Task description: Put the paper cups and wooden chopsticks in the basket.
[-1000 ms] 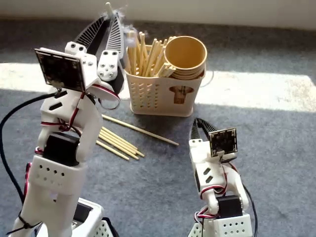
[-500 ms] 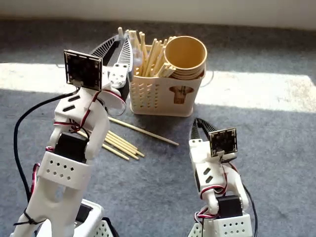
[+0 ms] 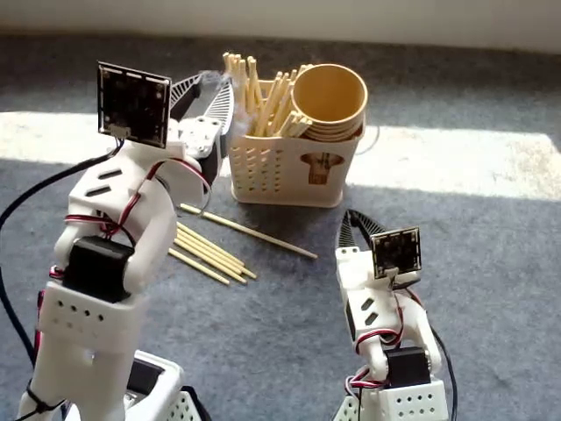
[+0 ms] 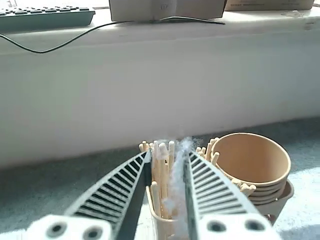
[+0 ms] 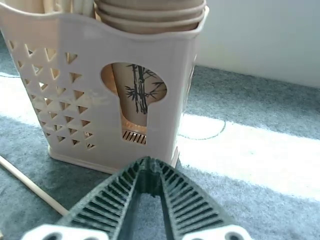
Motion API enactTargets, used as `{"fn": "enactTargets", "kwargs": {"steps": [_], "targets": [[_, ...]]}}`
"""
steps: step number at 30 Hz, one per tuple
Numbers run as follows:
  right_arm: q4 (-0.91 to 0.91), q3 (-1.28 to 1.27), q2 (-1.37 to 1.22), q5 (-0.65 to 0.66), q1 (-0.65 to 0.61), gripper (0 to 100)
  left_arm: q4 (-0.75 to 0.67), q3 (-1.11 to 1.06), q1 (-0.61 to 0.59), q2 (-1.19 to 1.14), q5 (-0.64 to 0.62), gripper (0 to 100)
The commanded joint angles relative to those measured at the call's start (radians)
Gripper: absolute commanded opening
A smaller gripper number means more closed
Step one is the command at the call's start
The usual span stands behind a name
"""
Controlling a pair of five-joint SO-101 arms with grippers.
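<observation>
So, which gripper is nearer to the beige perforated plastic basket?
Left. The left gripper hangs at the basket's rim; the right gripper sits in front of it, apart.

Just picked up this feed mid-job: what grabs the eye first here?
The pale basket at the back of the grey carpet stands out first, packed with upright wooden chopsticks and a stack of paper cups. The left gripper hangs at the basket's chopstick end, jaws slightly apart. A loose bundle of chopsticks lies on the carpet in front.
</observation>
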State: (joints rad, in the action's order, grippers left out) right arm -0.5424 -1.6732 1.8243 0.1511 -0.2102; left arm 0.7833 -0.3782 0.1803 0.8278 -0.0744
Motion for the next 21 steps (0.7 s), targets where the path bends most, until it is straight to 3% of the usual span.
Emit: {"fn": "enactTargets", "kwargs": {"steps": [1,14,21], "targets": [[0.025,-0.105,0.007,0.011,0.005,0.5,0.115,0.084,-0.087,0.019,0.011,11],[0.025,-0.105,0.007,0.011,0.005,0.5,0.516,0.062,-0.503,0.019,0.080,11],[0.025,-0.105,0.007,0.012,0.005,0.5,0.532,-0.165,-0.697,0.019,0.081,11]]}}
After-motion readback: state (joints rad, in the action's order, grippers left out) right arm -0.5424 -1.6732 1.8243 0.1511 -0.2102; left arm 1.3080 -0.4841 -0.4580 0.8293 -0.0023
